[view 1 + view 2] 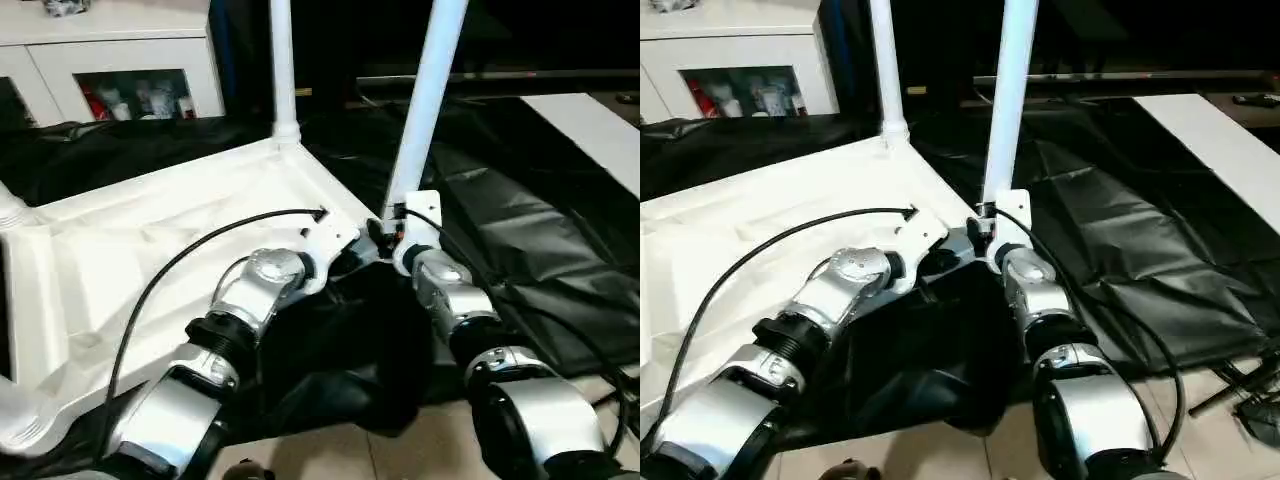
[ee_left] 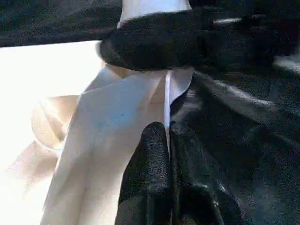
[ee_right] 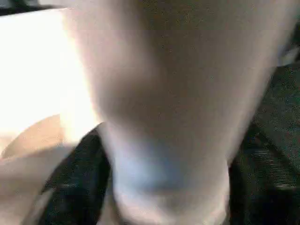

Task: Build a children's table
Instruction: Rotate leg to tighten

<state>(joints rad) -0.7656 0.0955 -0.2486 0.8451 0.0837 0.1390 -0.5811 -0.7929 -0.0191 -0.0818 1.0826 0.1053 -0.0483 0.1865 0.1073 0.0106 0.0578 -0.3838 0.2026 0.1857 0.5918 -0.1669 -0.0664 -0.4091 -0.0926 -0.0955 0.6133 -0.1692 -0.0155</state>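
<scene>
The white plastic rectangular tabletop (image 1: 170,260) lies upside down on the black-draped bench (image 1: 540,250), its ribbed underside facing up and its near right corner reaching the bench's front edge. A long white tapered tube leg (image 1: 281,65) stands upright in the round socket at the far right corner. A second white tube leg (image 1: 425,100) rises from the near right corner, leaning slightly to the right at its top. At the picture's left edge the rounded base of another white leg (image 1: 12,208) shows at the far left corner.

Both silver forearms meet at that near right corner. The left claw (image 2: 168,140) has its two black fingers (image 2: 150,159) pressed together on the thin white edge of the tabletop's corner rim, so it is pinched closed on the tabletop. The right claw (image 1: 385,238) sits at the foot of the leaning leg, just above the socket; in the left wrist view a black finger (image 2: 178,40) of it wraps across the leg's base, and in the right wrist view the leg sits right against the camera with a black finger (image 3: 77,187) beside it, so it grips this leg.

A black cable (image 1: 170,270) arcs over the left forearm. Behind the bench stands a white cabinet (image 1: 120,60) with glass doors, and a flat white panel (image 1: 590,135) lies at the far right.
</scene>
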